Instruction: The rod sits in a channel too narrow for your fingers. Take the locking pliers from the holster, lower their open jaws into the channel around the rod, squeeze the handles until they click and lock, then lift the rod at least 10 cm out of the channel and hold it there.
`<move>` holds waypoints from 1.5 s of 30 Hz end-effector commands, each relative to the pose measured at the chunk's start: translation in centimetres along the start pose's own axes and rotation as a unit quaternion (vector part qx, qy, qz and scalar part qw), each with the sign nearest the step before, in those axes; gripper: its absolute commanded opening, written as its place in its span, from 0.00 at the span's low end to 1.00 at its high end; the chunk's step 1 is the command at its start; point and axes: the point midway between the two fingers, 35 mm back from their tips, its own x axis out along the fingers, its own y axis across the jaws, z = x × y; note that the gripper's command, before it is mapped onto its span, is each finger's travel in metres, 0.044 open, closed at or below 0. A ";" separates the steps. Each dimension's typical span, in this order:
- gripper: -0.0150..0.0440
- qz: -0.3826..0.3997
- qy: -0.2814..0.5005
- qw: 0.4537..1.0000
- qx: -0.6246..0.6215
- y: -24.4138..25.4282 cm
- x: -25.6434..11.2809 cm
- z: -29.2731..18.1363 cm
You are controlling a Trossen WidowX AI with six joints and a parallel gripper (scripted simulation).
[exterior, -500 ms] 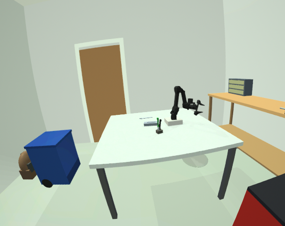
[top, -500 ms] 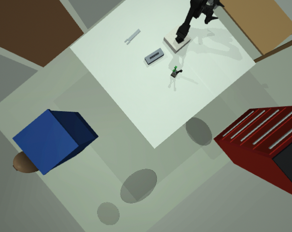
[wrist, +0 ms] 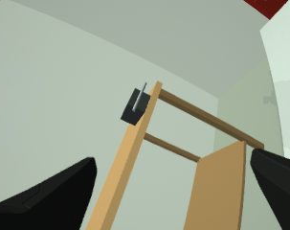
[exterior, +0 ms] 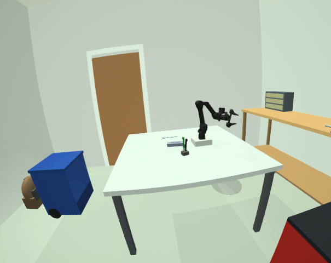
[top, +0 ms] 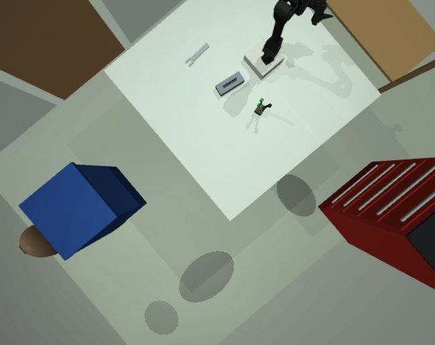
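Note:
The locking pliers stand upright in the small dark holster, one handle green and one black, spread apart; their jaws are hidden or too small to make out. The grey channel block lies between the holster and a flat grey forked tool, with a dark slot along its top. The rod cannot be told apart in the slot. My gripper is open and empty, high above the table's shelf-side edge, pointing away from the pliers and the block.
The flat grey forked tool lies on the white table beyond the block. The arm stands on a pale base near the block. A wooden shelf stands beyond the table edge, in front of the gripper.

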 end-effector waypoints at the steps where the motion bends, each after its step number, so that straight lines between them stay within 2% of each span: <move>1: 1.00 0.001 -0.005 1.000 -0.003 4.2 -0.6 3.7; 7: 1.00 0.001 -0.005 1.000 -0.003 4.2 -0.6 3.7; 10: 1.00 0.025 0.041 0.999 -0.019 5.3 -2.3 1.7; 16: 1.00 0.133 0.215 0.964 -0.082 8.8 -11.0 -4.5; 22: 1.00 0.254 0.365 0.886 -0.134 10.6 -21.7 -7.8; 27: 1.00 0.357 0.467 0.792 -0.165 10.7 -31.1 -8.0; 33: 1.00 0.479 0.560 0.651 -0.183 9.4 -41.8 -5.2; 39: 1.00 0.591 0.619 0.486 -0.176 6.6 -50.9 0.8; 45: 1.00 0.687 0.644 0.304 -0.141 2.6 -57.3 9.2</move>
